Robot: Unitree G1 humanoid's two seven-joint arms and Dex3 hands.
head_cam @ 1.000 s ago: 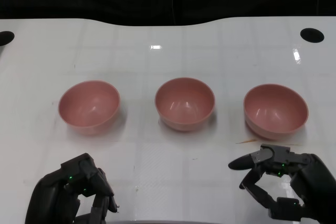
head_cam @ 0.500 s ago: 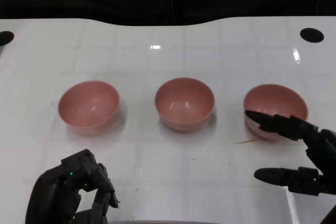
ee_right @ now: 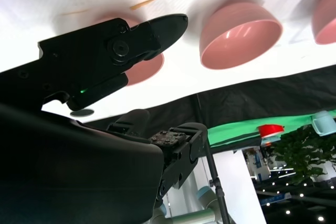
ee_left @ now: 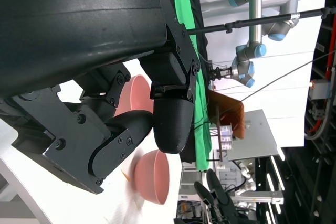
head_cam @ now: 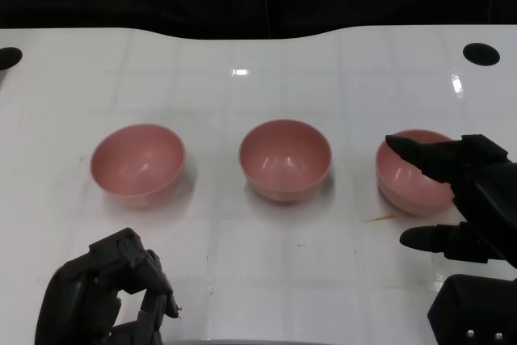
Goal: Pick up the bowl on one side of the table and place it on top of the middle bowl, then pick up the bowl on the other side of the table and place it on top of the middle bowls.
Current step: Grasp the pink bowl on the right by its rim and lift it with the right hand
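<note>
Three pink bowls stand in a row on the white table: the left bowl (head_cam: 137, 164), the middle bowl (head_cam: 284, 159) and the right bowl (head_cam: 408, 175). My right hand (head_cam: 472, 191) is spread wide at the right bowl, with its fingers (head_cam: 428, 155) reaching over the near rim and the thumb (head_cam: 428, 238) low on the table side. It holds nothing. In the right wrist view the fingers (ee_right: 121, 45) cover part of the right bowl (ee_right: 144, 69), and the middle bowl (ee_right: 239, 35) lies beyond. My left hand (head_cam: 109, 292) stays curled and empty near the front edge, short of the left bowl.
A thin orange streak (head_cam: 380, 217) marks the table just in front of the right bowl. Black round holes sit at the far right corner (head_cam: 480, 53) and the far left corner (head_cam: 8, 57). Bare white table (head_cam: 242, 256) lies between my hands.
My right hand has opened and moved forward and up from the table front to the right bowl, its fingers now over the rim. The left hand has barely moved.
</note>
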